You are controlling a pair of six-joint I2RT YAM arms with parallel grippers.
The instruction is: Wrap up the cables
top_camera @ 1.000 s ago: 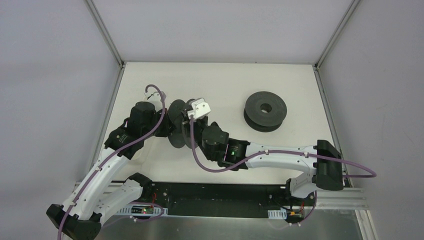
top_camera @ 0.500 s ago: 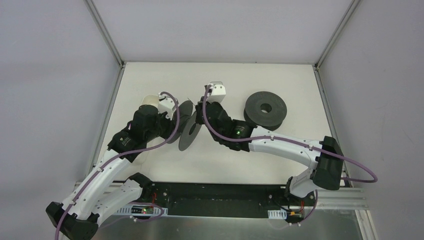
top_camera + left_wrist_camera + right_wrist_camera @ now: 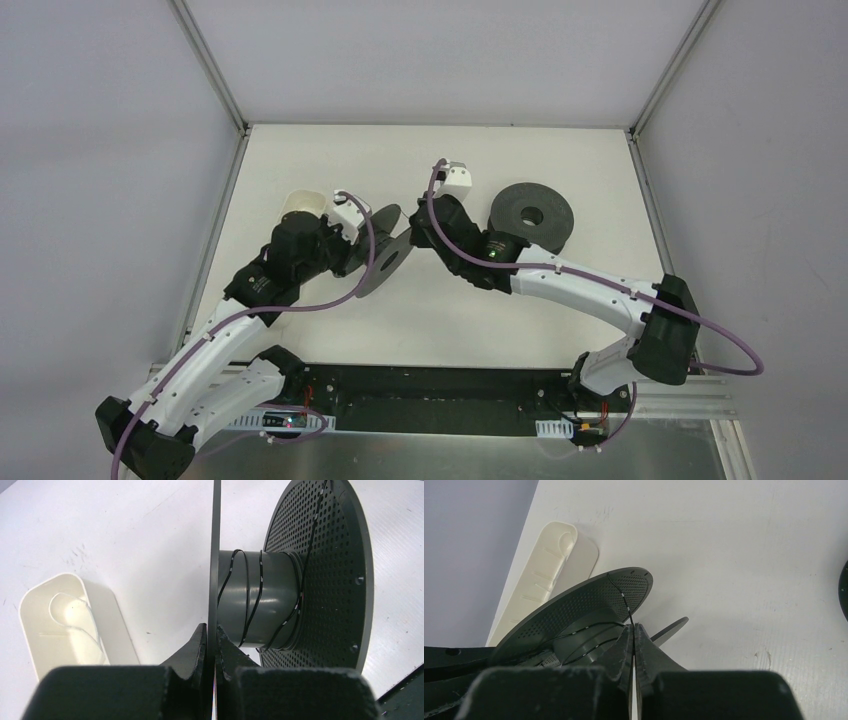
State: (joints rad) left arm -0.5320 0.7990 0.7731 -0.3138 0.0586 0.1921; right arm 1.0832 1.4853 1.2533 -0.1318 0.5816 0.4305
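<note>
My left tool [image 3: 210, 640] is clamping shut on the spool [image 3: 386, 257] by its thin flange [image 3: 215, 555], axis lying level towards the right arm. My right tool [image 3: 634, 632] is pinching the cable [image 3: 620, 594] closed-fingered, the strand running from its tips over the perforated flange [image 3: 574, 612] onto the hub [image 3: 260, 600].

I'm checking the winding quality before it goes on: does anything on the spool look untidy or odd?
Yes. The cable sits on the hub in a few loose, slanted, widely spaced turns. One strand climbs across the perforated flange and over its rim toward the right hand, rather than lying on the hub.
</note>
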